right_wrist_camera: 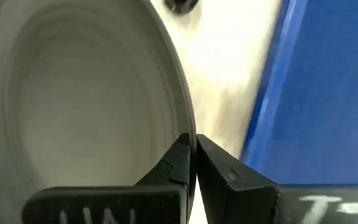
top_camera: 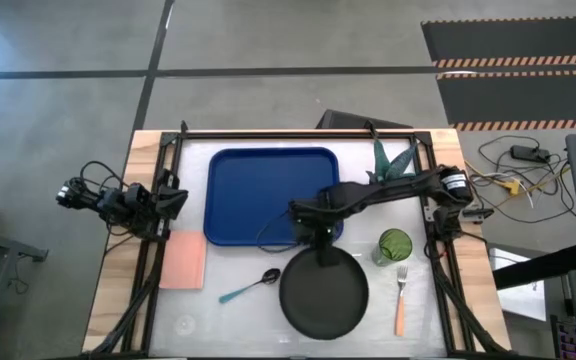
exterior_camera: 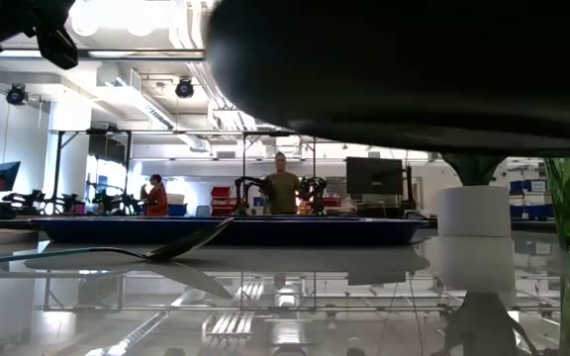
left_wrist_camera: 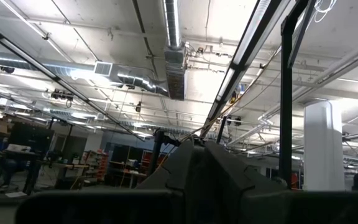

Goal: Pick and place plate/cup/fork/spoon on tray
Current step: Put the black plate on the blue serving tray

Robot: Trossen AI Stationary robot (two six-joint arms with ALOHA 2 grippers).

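The black plate [top_camera: 323,295] is at the table's near middle, and its dark underside [exterior_camera: 414,69] fills the top of the low view. My right gripper [top_camera: 318,238] is shut on its far rim. The blue tray [top_camera: 268,195] lies just beyond it, at the far middle. The blue-handled spoon [top_camera: 248,288] lies left of the plate. The green cup [top_camera: 393,245] stands right of the plate, and the orange-handled fork [top_camera: 401,300] lies right of it too. My left gripper [left_wrist_camera: 194,146] is parked at the table's left edge, shut and empty. My right gripper pinches the plate's far rim [right_wrist_camera: 188,124] between its two fingers, one on the inner face and one on the outer. The fingers come from the far side, slanting down. In the low view the plate stands above the table, with the tray [exterior_camera: 226,229] and spoon [exterior_camera: 181,247] showing under it.
A pink flat rectangle [top_camera: 183,260] lies left of the tray. A teal-leaved plant [top_camera: 393,160] in a white pot [exterior_camera: 473,213] stands at the far right. A dark frame borders the table. People stand in the room behind the table.
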